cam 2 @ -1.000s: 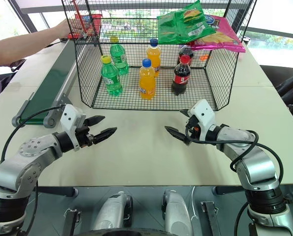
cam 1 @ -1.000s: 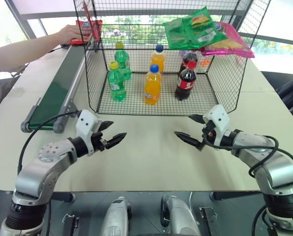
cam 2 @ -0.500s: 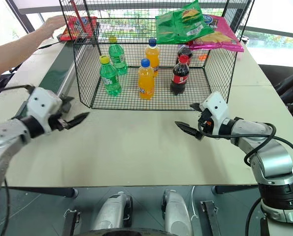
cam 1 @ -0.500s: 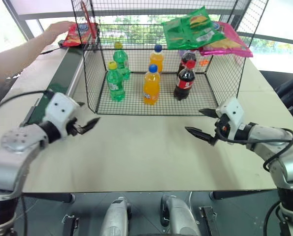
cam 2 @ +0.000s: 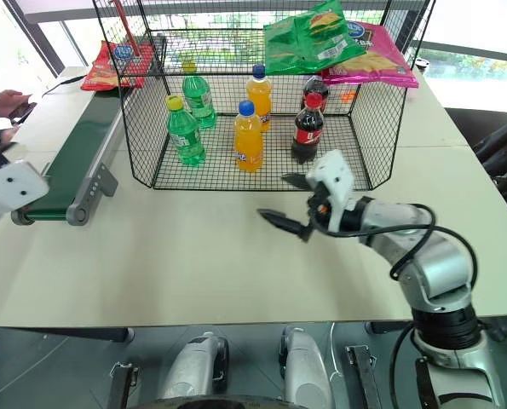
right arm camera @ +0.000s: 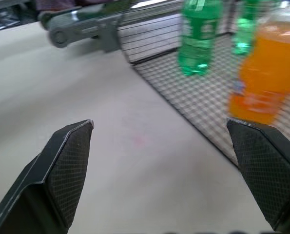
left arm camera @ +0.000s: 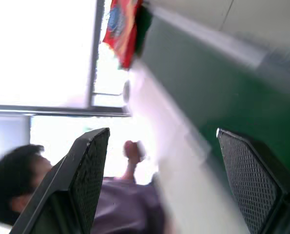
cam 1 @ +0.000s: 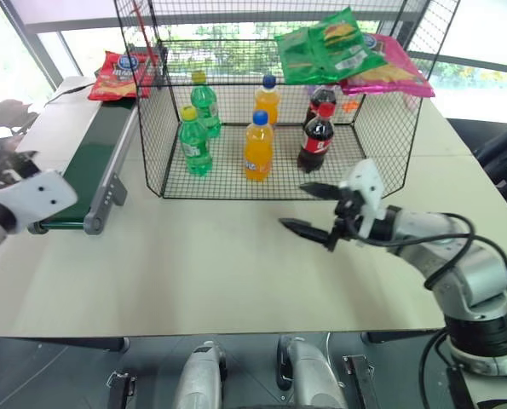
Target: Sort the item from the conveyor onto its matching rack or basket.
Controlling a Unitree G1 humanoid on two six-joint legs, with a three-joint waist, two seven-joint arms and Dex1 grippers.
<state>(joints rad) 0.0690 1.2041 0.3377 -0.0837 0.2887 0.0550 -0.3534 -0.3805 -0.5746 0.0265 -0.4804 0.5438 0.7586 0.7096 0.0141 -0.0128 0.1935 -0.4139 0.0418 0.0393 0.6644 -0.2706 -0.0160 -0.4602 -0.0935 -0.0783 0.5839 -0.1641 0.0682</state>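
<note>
Black left fingers (left arm camera: 88, 190) part open, empty | right fingers (cam 1: 297, 226) spread wide, empty

A robot test lab: a tabletop conveyor (cam 1: 91, 166) beside a wire cage (cam 1: 236, 102) holding drinks.
</note>
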